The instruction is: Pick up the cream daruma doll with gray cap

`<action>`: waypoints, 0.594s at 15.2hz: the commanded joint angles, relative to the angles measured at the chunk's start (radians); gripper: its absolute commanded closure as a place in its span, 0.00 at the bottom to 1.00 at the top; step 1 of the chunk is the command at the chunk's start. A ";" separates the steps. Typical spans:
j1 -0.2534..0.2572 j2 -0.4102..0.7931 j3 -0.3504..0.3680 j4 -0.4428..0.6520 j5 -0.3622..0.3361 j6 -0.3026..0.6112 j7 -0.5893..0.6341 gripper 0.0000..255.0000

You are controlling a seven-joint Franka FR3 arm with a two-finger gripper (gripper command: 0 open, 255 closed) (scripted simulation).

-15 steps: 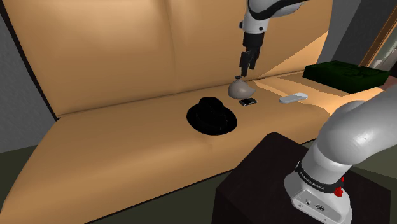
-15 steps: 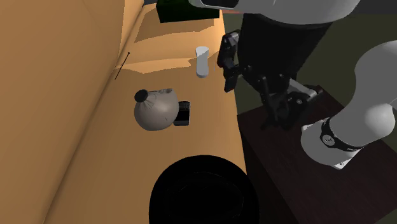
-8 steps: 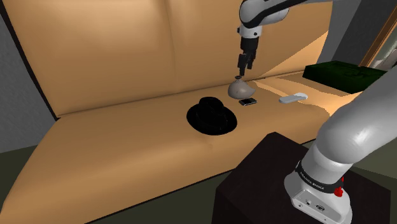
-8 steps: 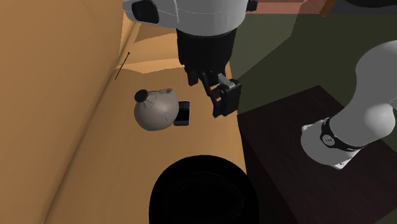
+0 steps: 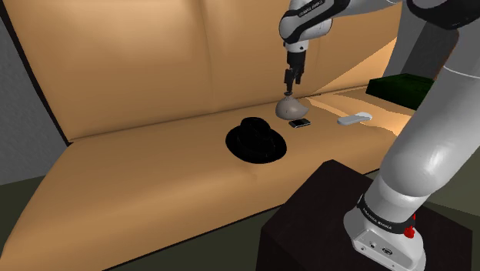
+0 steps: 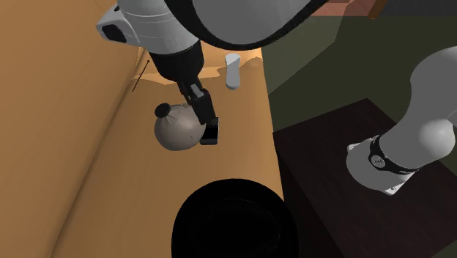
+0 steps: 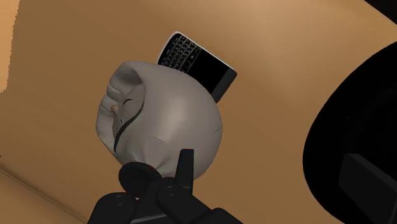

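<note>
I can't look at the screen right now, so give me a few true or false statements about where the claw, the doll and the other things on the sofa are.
1. The claw hangs open above the doll and does not clasp it. True.
2. The black hat sits on top of the doll. False: the hat lies on the sofa seat, apart from the doll.
3. A black phone lies right beside the doll. True.
4. The doll stands on the floor. False: it rests on the sofa seat, near the backrest.
</note>
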 commanded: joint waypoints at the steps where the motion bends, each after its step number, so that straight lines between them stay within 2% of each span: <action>1: -0.016 0.071 -0.014 0.071 0.012 -0.001 -0.033 0.00; 8: -0.084 0.342 -0.036 0.347 0.067 -0.013 -0.125 0.00; 9: -0.085 0.343 -0.036 0.349 0.067 -0.013 -0.126 0.00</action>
